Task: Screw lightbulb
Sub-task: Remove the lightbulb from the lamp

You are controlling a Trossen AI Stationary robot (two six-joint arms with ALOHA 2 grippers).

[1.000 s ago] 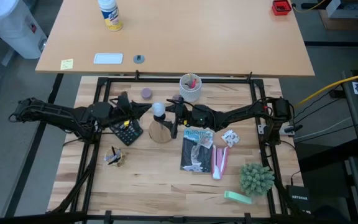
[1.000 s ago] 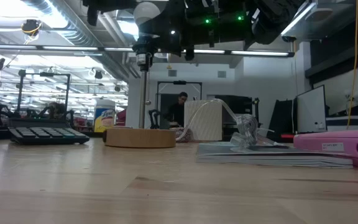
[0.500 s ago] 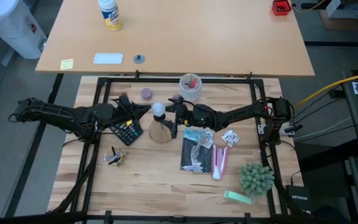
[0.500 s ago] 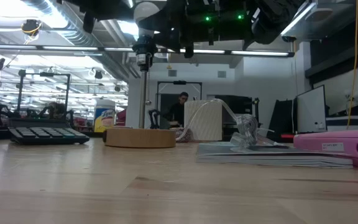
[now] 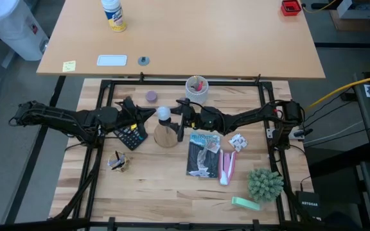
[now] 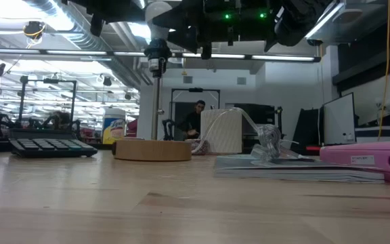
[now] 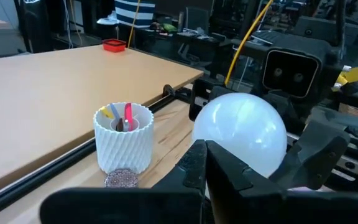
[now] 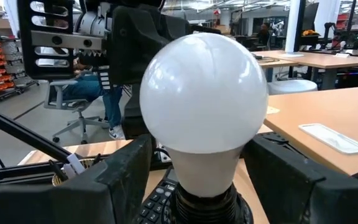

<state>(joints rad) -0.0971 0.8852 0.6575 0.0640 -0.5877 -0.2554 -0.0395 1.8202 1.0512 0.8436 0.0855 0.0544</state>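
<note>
Up top, lightbulb [image 5: 164, 113] between right gripper's [image 5: 178, 117] clamped fingers; left gripper [image 5: 148, 113] shut beside it

White frosted lightbulb [image 8: 204, 102]; white ribbed cup [image 7: 123, 146] (1 red, 1 yellow item inside); pink box [image 5: 227, 167]; green plant [image 5: 264, 184].

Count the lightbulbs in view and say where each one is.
1. The lightbulb sits between the left gripper and right gripper, above the wooden stand. None other shows.
</note>
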